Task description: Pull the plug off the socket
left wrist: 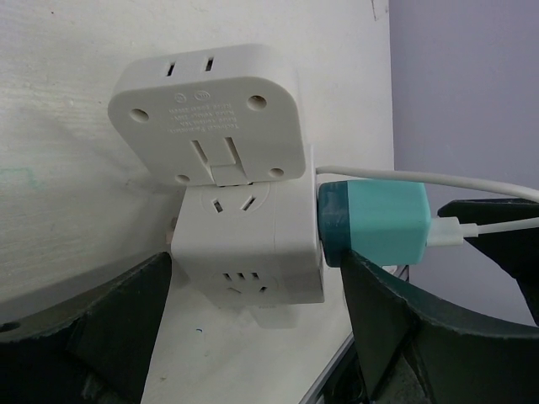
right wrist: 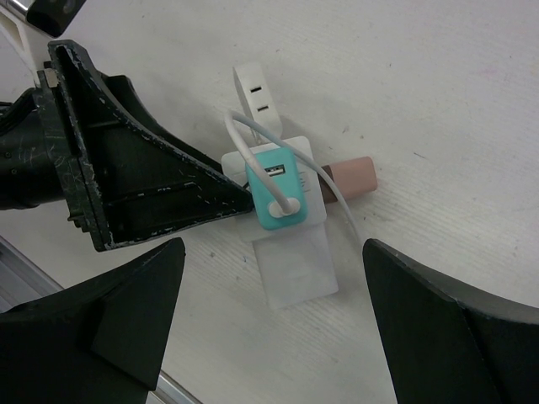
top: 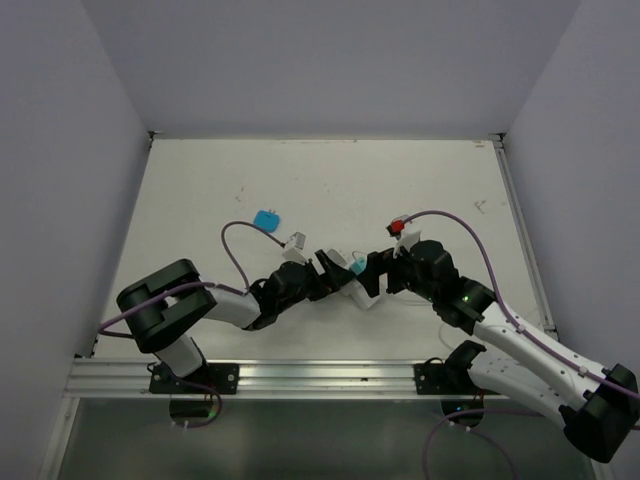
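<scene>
The socket [left wrist: 244,244] is a white cube with slot holes, lying on the table. A teal plug [left wrist: 379,223] with a white cable sticks out of its right side. My left gripper [left wrist: 253,337] is open, one finger on each side of the socket's near end, the right finger just under the plug. From above, the plug [right wrist: 274,189] sits on top of the socket [right wrist: 310,160]. My right gripper [right wrist: 278,337] is open and hangs above and short of the plug, holding nothing. In the top view both grippers meet at the plug [top: 356,264].
A flat white adapter [left wrist: 210,109] sits against the socket's far face. A translucent block [right wrist: 295,261] and a pink piece [right wrist: 354,177] lie beside the socket. A blue block [top: 266,219] lies further back, and a red connector [top: 400,228] sits on my right arm's wrist camera. The metal rail runs along the near table edge [top: 320,375].
</scene>
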Tool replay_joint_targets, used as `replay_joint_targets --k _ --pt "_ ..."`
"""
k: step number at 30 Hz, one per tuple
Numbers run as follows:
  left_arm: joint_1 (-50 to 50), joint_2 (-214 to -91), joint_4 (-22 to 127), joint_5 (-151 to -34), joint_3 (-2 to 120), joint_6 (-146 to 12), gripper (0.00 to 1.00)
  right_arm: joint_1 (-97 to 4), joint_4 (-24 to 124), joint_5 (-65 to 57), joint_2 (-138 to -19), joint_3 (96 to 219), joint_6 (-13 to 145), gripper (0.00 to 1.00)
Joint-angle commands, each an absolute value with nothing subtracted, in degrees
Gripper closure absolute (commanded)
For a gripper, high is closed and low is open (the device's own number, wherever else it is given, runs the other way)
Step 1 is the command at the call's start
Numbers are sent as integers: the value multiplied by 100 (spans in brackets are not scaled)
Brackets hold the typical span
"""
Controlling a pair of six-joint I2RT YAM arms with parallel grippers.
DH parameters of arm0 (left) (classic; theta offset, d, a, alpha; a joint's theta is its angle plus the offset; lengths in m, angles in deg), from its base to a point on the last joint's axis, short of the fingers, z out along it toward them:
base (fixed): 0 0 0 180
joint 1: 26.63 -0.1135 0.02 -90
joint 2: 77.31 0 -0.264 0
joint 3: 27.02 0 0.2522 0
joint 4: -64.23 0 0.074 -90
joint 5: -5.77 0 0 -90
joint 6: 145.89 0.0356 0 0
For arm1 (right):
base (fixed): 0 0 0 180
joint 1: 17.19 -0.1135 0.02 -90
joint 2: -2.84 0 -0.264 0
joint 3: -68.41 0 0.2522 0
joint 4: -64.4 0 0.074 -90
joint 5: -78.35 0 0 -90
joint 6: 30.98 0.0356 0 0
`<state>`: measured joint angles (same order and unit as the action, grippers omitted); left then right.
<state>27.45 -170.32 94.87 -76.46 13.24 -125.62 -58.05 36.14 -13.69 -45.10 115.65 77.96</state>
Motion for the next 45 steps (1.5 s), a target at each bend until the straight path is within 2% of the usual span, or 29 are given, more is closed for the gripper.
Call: replay_joint_targets --k 1,7,13,16,18,19,21,25,31,39,45 --pt "2777 -17214 10205 -7412 1275 -12594 16 -5832 3878 -1438 -4471 11575 7853 9" --pt "2786 -17416 10706 -7412 1187 -12611 17 -5832 3895 -1420 -4497 11583 7844 9" --pt "2786 -17522 11049 -7350 1143 -12603 26 -5832 3965 -1376 -4559 11557 7853 9" --pt "2786 -17513 11172 -7315 1082 -12603 41 -5832 3983 -1385 -4594 11548 7853 9" --pt "2786 -17478 11216 -7298 1029 -12603 46 -5832 4018 -1376 -4594 11540 7862 9" --pt "2786 -17469 11216 -7298 1020 -12603 54 -5832 4036 -1376 -4603 11531 7862 9" --pt "2786 -17443 11216 -7280 985 -12603 59 -5832 4071 -1394 -4629 11522 7862 9" --pt "2777 -17399 11216 -7315 950 -12568 79 -5832 4097 -1490 -4690 11531 7879 10" --pt "2777 -17162 10936 -7377 889 -12436 100 -5832 4378 -1438 -5067 11575 7914 16" --pt "2777 -16670 10382 -7315 713 -12339 100 -5841 4818 -1279 -5639 11592 8029 30" --pt "2777 -16581 10223 -7333 686 -12356 100 -5867 5029 -1183 -5929 11583 8099 34"
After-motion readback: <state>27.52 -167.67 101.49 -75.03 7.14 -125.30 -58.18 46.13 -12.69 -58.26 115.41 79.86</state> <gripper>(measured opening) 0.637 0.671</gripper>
